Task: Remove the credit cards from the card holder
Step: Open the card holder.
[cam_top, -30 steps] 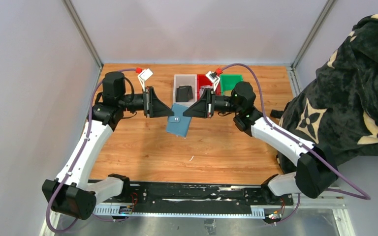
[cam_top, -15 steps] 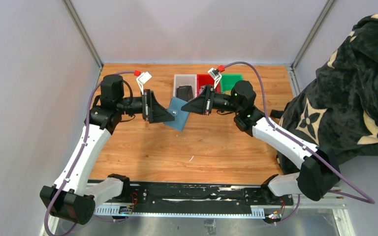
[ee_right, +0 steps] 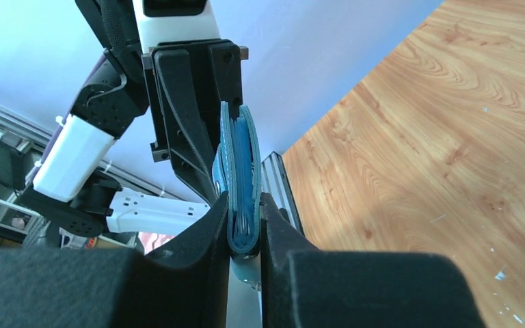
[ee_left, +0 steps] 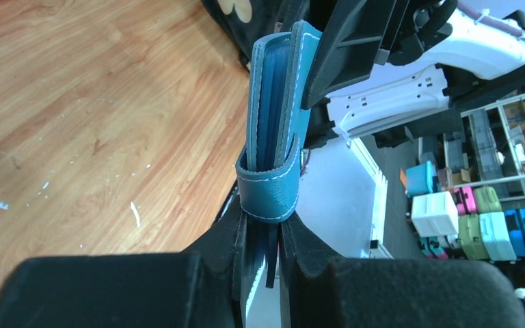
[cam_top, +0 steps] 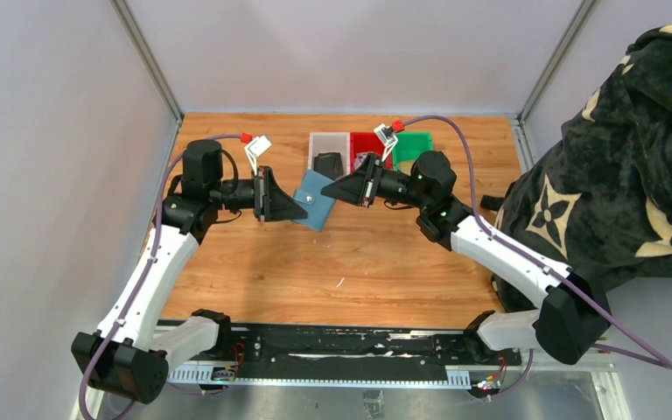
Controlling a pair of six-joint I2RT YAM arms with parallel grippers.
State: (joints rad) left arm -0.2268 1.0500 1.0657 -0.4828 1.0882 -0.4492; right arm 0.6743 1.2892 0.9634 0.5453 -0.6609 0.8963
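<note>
**Card holder pinched edge-on between both tools, above the worktop**

The left tool (ee_left: 263, 232) has its jaws drawn in narrow and clamped on one end of the card holder (ee_left: 273, 137), just below the closing tab (ee_left: 268, 195) that wraps over that edge. The right tool (ee_right: 244, 225) is likewise nearly closed, gripping the opposite end across both covers. In the overhead view the two tools meet from either side, left tool (cam_top: 302, 208) and right tool (cam_top: 325, 194), with the teal card holder (cam_top: 318, 199) stretched between them, off the wooden worktop (cam_top: 359, 262) and tilted.

The holder looks light and soft. Its stitched, leather-like covers should flex and bow rather than resist, so a pinch across the full fold keeps it shut instead of opening it. With the tab over the edge, the fold is closed.

The credit cards cannot be picked out for certain. Thin layered edges show between the covers in both wrist views, but they may be slot linings rather than cards. Judged by the task, the cards will be thin, stiff and smooth-faced, so likely to slip from a shallow pinch and to sit snug in their slots.

The better hold is probably one tool on a single cover near the spine. The other would free the tab, then take a card by its exposed short edge and pull along the slot.
</note>
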